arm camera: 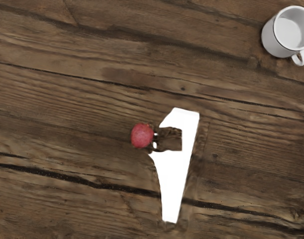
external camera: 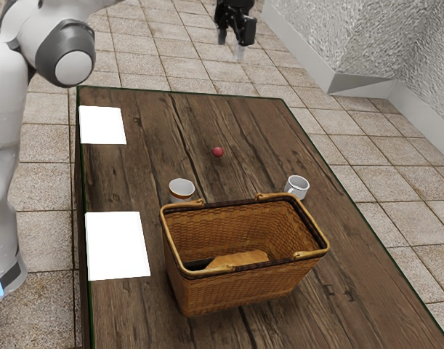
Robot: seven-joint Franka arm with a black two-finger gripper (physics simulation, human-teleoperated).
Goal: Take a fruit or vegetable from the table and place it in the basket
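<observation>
Two vessels, a cup [external camera: 182, 190] and a mug [external camera: 297, 187], stand upright near the basket [external camera: 236, 291] on the worktop [external camera: 152, 163]. Basket inspected: upright, holding a tan item [external camera: 238, 259] and something dark [external camera: 200, 265] (neither identifiable). The red fruit [external camera: 218, 152] lies on bare wood outside the basket, beyond the cup and mug in the exterior view. The jaws [external camera: 231, 44] are spread apart, raised well above the worktop.
</observation>
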